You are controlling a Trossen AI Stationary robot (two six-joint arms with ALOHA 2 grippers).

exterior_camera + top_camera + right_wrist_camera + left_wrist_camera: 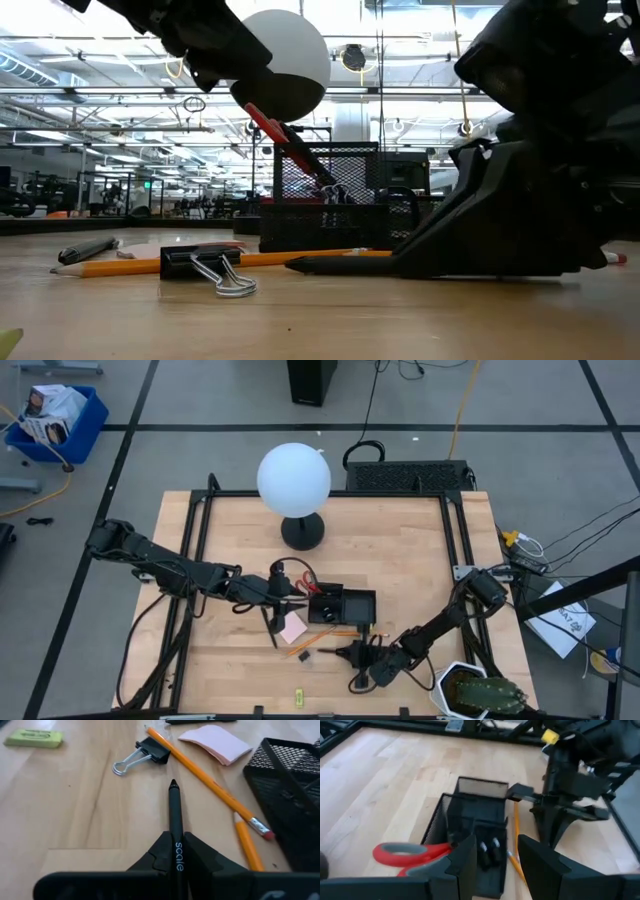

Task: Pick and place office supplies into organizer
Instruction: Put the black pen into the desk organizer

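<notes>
Black mesh organizer (342,606) sits mid-table; binder clips (488,846) lie in one compartment. Left gripper (492,865) hovers over it, fingers part open beside red-handled scissors (407,856). Right gripper (175,857) rests on the tabletop just beside the organizer, pinched on a black pen (174,815). Pencils (200,772), pink sticky-note pad (216,741), one binder clip (142,752) and a yellow-green piece (34,738) lie outside.
</notes>
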